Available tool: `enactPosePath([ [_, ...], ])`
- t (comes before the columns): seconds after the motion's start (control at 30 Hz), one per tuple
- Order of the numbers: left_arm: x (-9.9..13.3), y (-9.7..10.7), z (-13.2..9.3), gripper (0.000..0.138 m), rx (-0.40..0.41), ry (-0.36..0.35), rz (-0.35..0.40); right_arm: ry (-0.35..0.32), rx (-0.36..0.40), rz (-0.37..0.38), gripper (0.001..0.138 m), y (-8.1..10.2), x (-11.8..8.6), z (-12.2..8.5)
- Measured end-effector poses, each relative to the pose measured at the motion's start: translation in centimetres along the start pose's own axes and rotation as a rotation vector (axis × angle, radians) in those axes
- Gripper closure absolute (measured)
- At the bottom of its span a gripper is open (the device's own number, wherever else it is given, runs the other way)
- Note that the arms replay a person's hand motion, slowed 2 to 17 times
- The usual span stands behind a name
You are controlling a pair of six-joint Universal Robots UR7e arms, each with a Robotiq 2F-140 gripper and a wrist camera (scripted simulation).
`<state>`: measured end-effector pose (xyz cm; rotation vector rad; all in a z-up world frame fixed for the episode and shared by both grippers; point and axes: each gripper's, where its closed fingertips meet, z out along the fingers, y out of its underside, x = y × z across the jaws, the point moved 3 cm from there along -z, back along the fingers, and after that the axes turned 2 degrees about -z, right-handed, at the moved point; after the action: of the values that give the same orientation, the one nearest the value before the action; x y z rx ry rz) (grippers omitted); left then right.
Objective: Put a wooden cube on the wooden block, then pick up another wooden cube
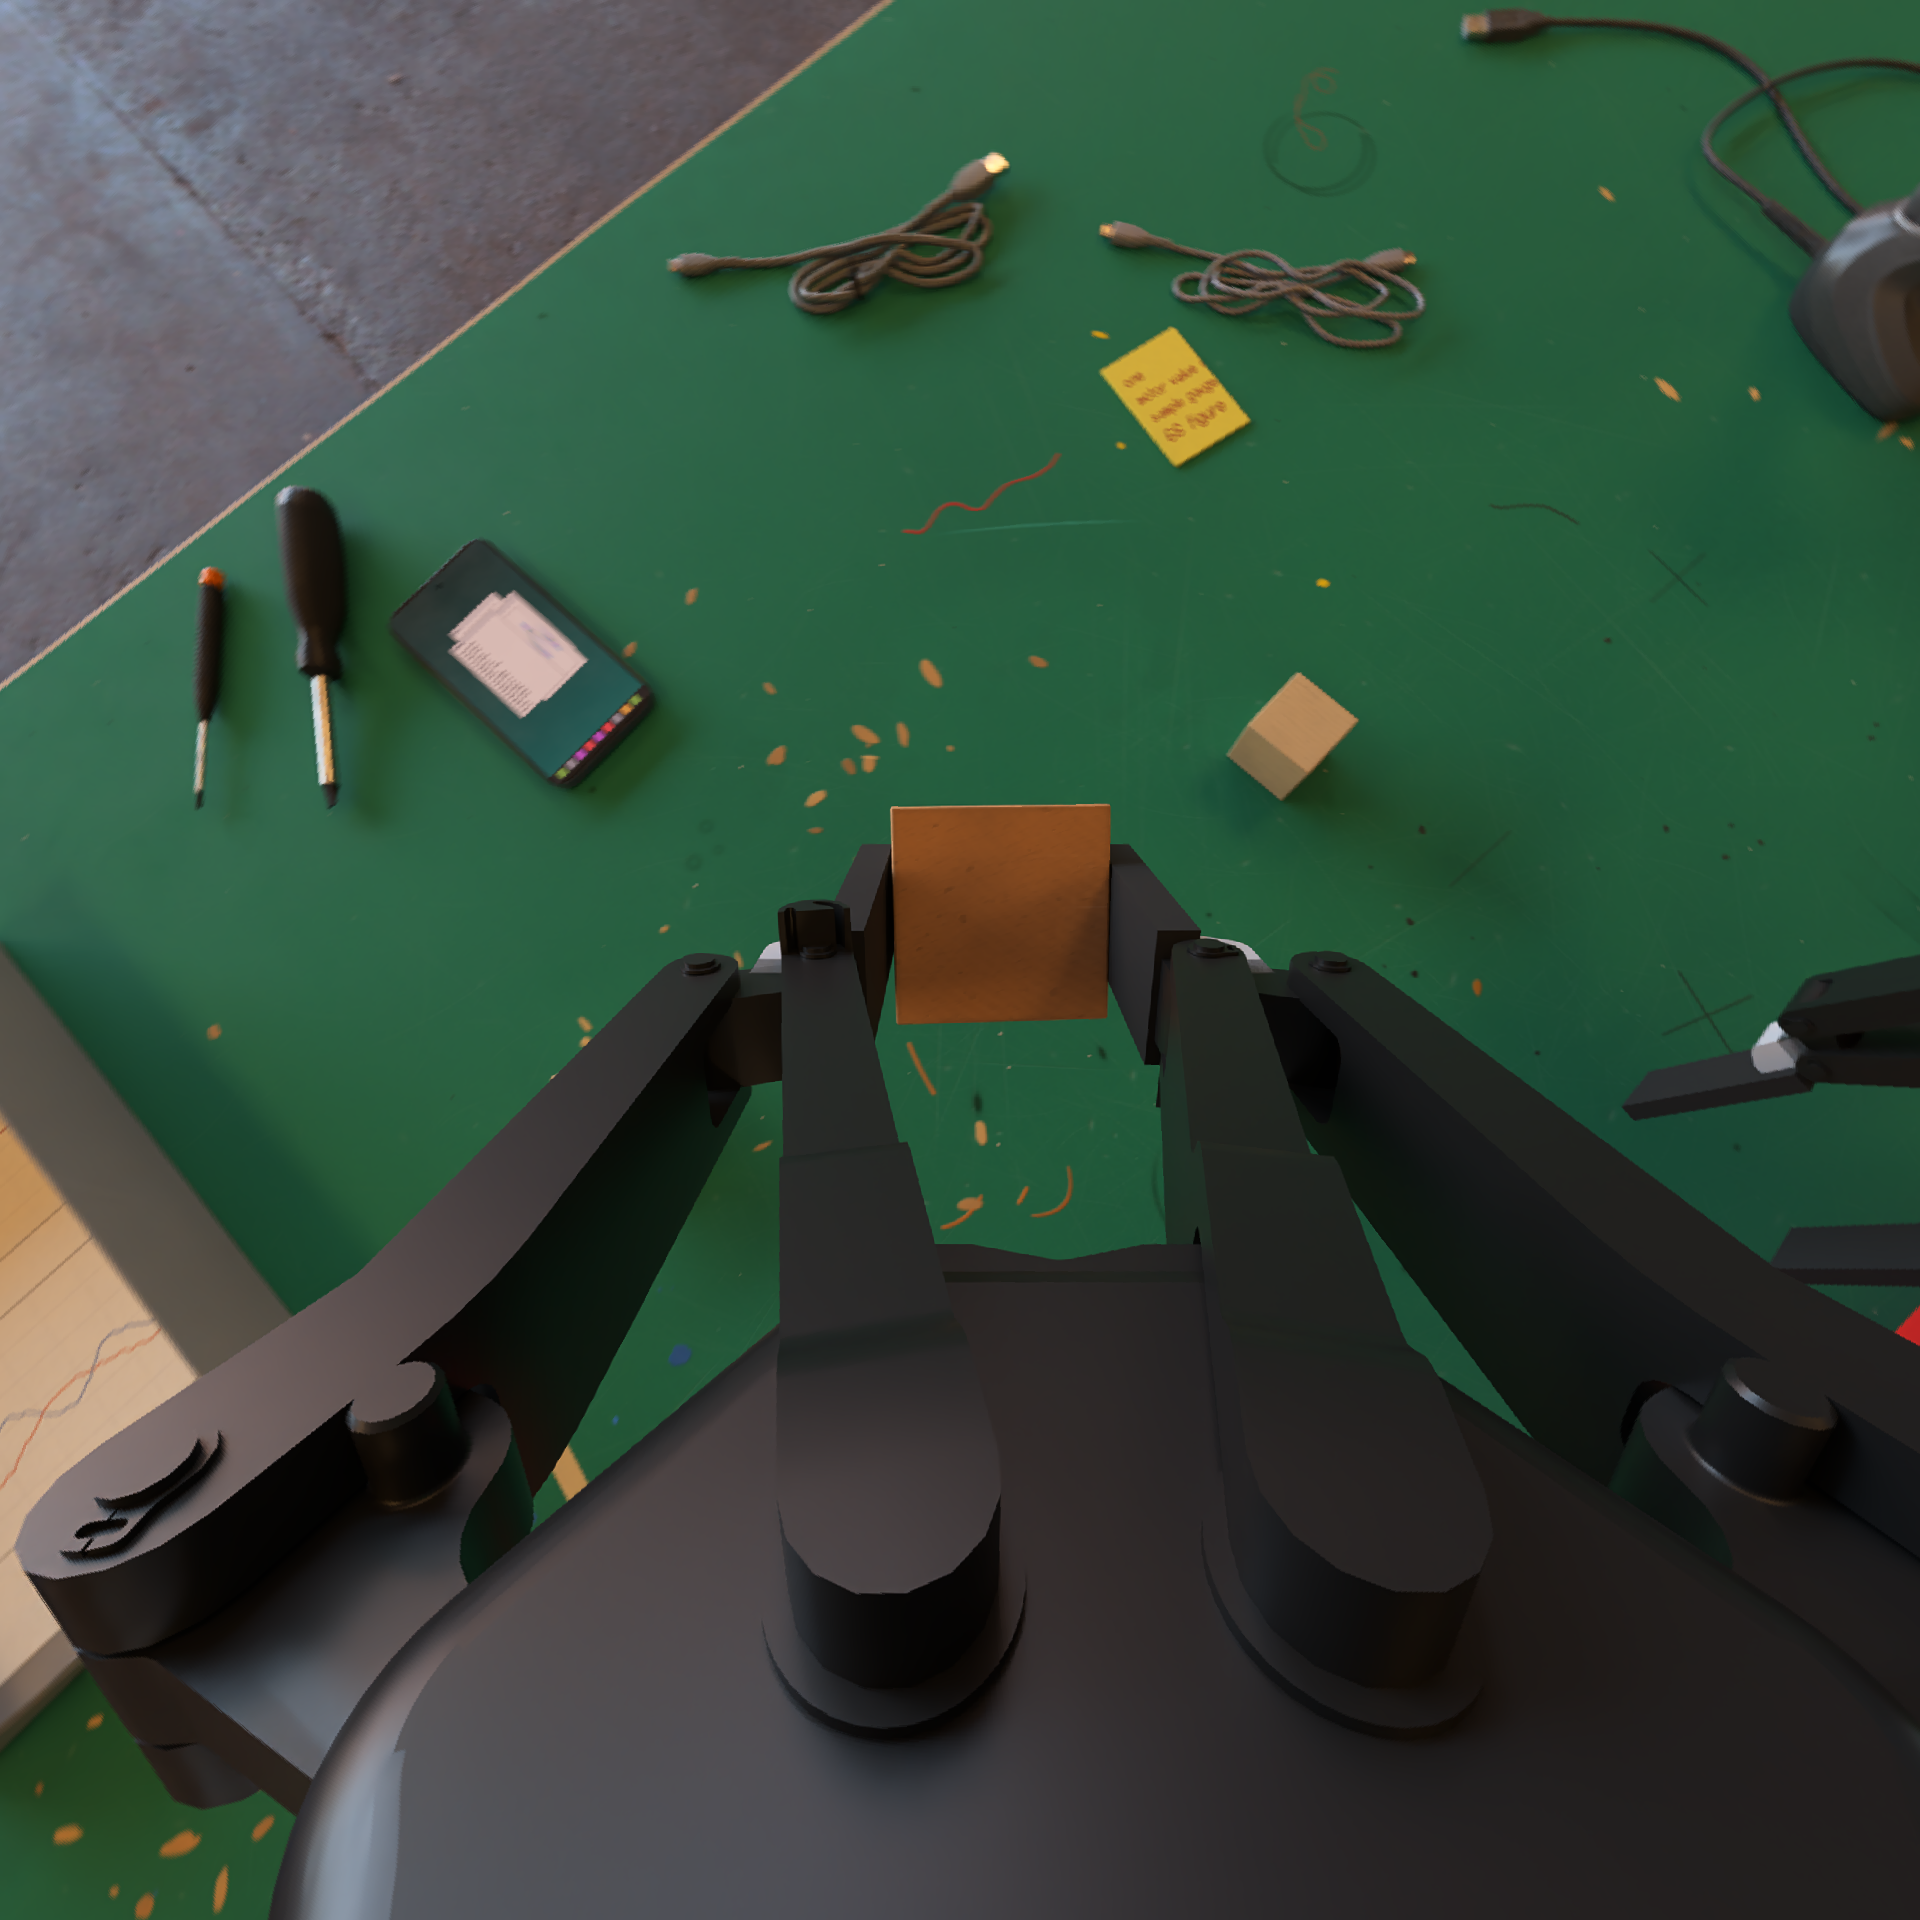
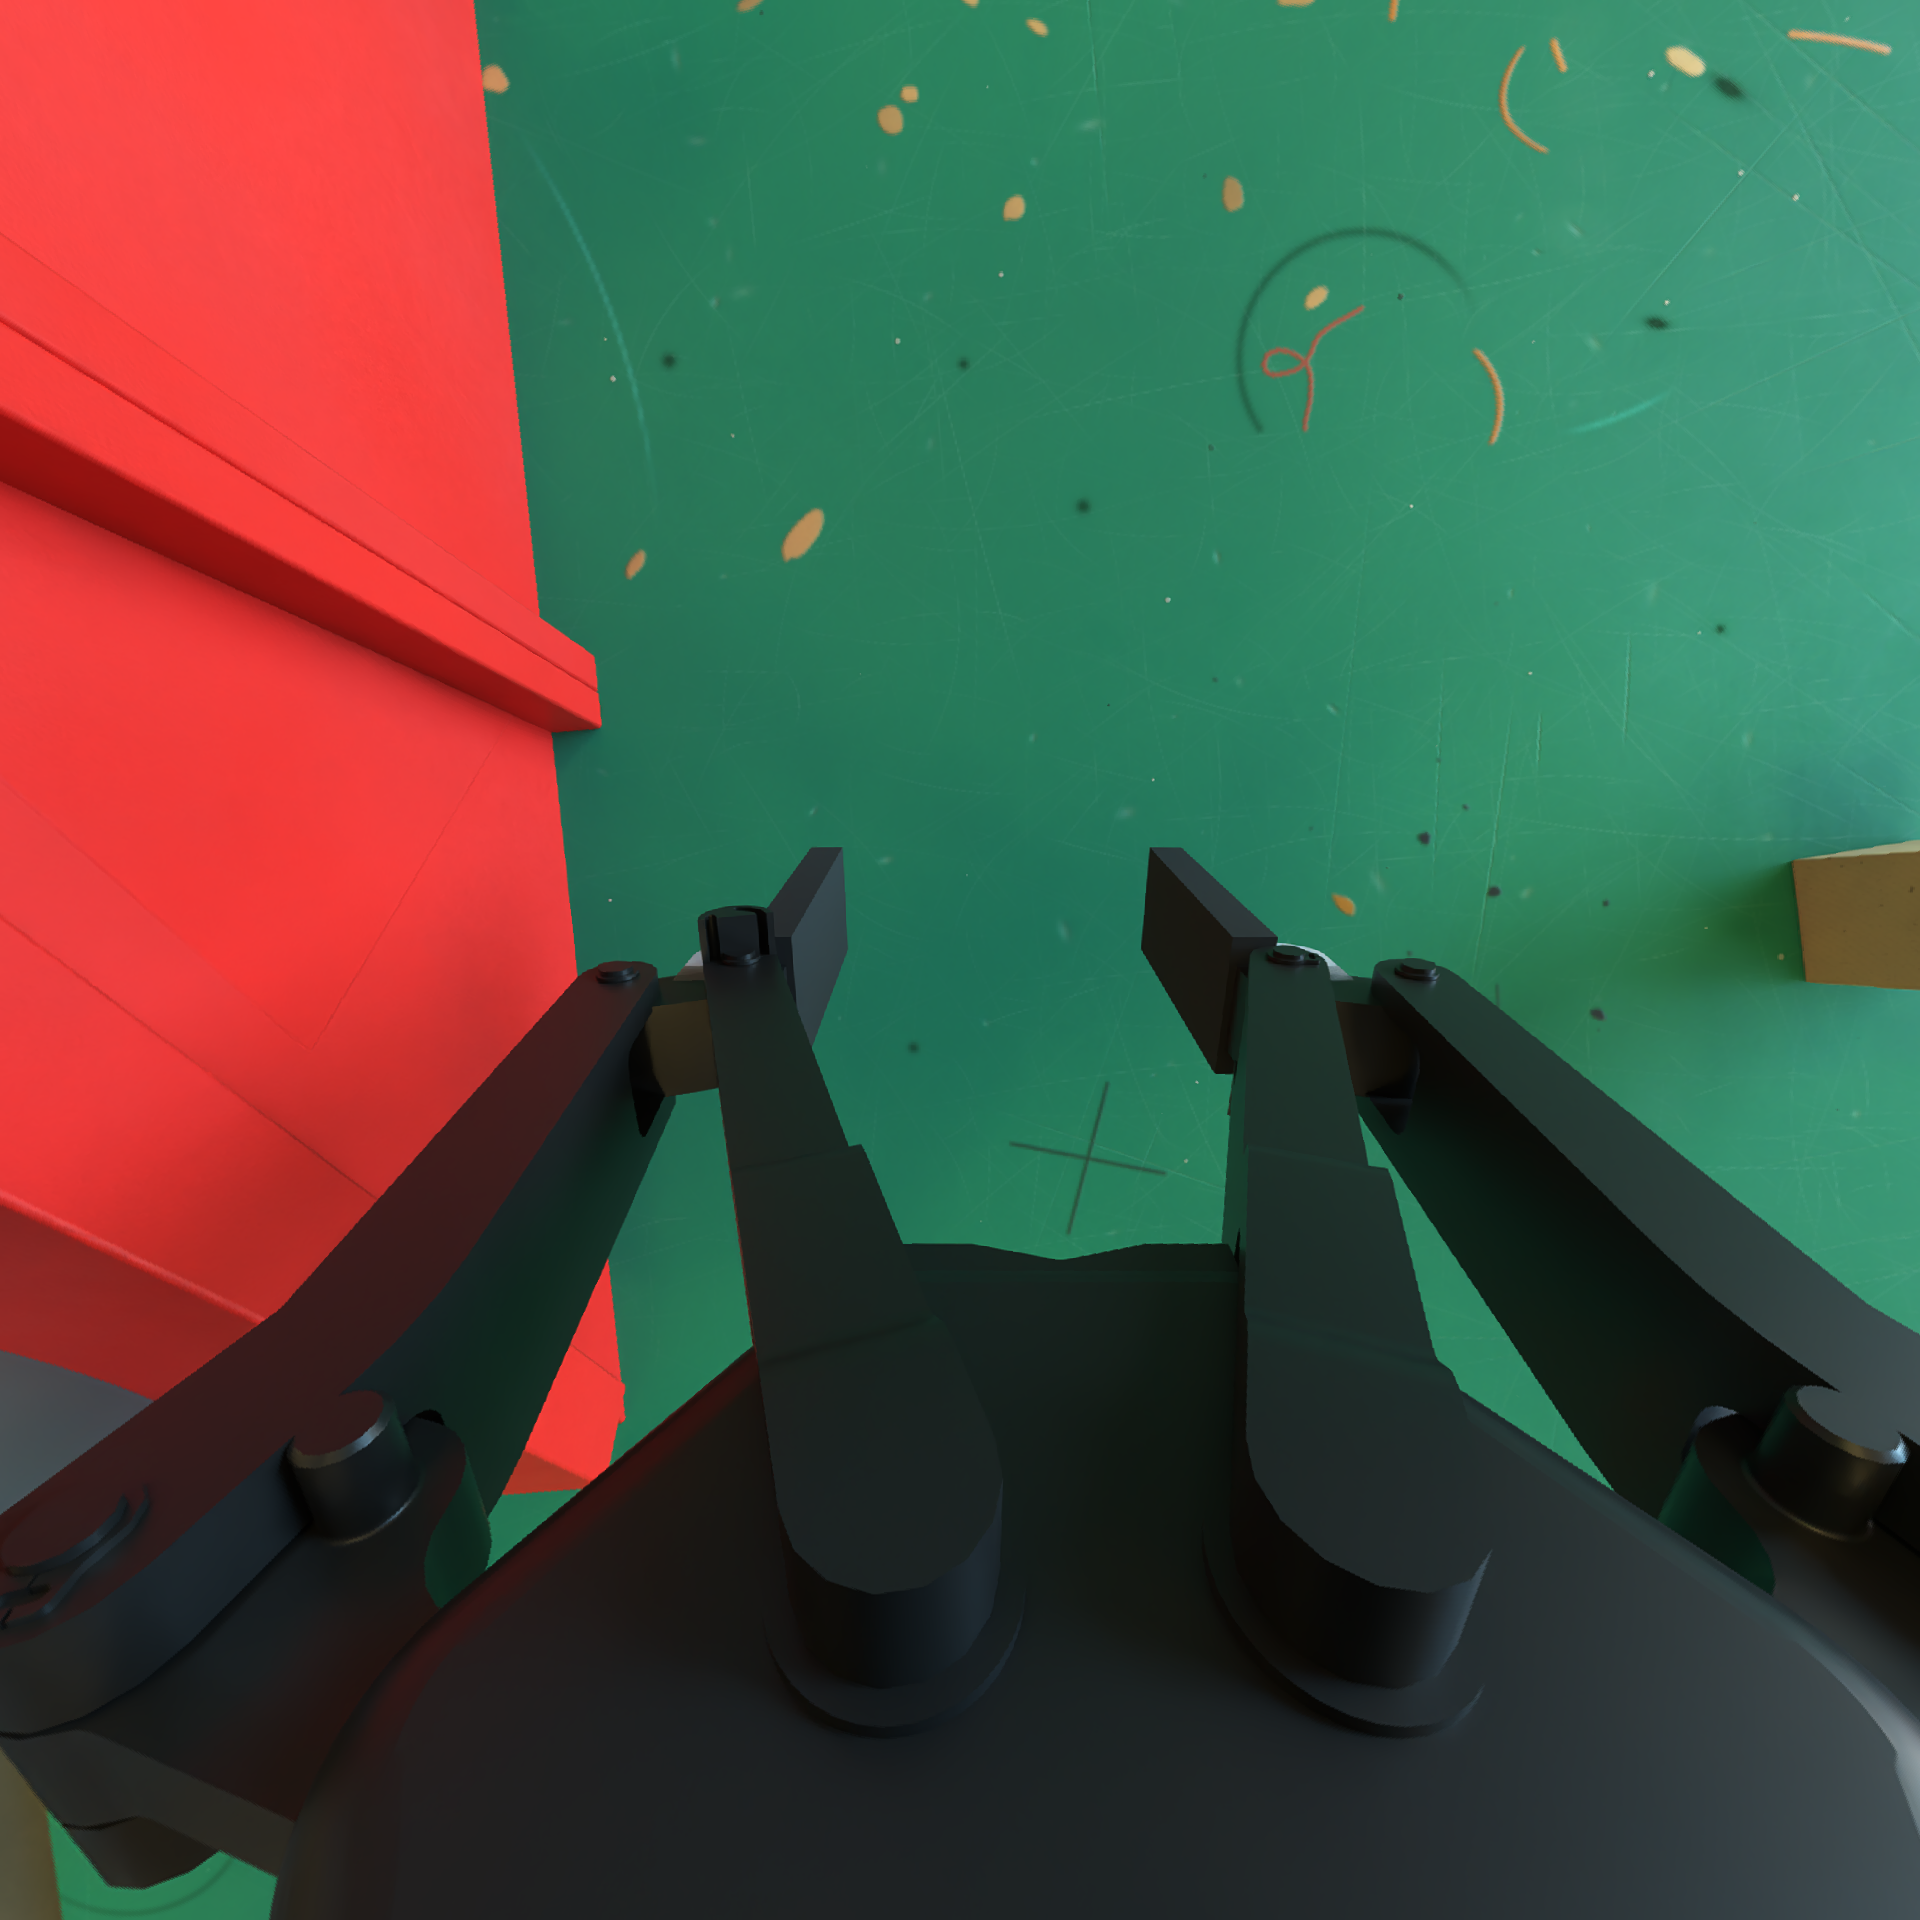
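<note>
In the left wrist view my left gripper [image 1: 1001, 894] is shut on an orange-brown wooden cube [image 1: 1001, 935] and holds it above the green table [image 1: 1455, 935]. A paler wooden cube [image 1: 1291, 735] lies tilted on the table, ahead and to the right. The right gripper's finger [image 1: 1714, 1081] shows at the right edge of that view. In the right wrist view my right gripper [image 2: 995, 894] is open and empty over the bare green table [image 2: 1039, 623]. A tan wooden piece [image 2: 1860, 914] is cut off at the right edge; I cannot tell whether it is the block.
A red box [image 2: 260, 623] stands close on the left of the right gripper. A phone [image 1: 520, 660], two screwdrivers [image 1: 312, 634], two coiled cables [image 1: 894, 255], a yellow note [image 1: 1174, 395] and a dark grey device [image 1: 1860, 301] lie farther off. The table edge [image 1: 416, 364] runs diagonally at the far left.
</note>
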<state>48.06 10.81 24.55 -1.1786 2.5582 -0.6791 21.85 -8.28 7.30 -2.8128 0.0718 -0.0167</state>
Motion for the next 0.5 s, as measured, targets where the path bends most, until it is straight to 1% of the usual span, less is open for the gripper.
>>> enactPosePath([
  [0.13,-2.9,0.9,-1.5,0.087,0.015,-0.031,-0.070,0.000,-0.003,-0.005,0.063,-0.1,-0.1,0.1],
  [0.27,-5.5,2.0,-2.4,0.087,0.024,-0.056,-0.137,-0.001,-0.006,-0.010,0.063,-0.3,-0.2,0.2],
  [0.5,-9.6,4.1,-2.8,0.087,0.014,-0.085,-0.240,-0.003,-0.010,-0.014,0.063,-0.5,-0.3,0.2],
])
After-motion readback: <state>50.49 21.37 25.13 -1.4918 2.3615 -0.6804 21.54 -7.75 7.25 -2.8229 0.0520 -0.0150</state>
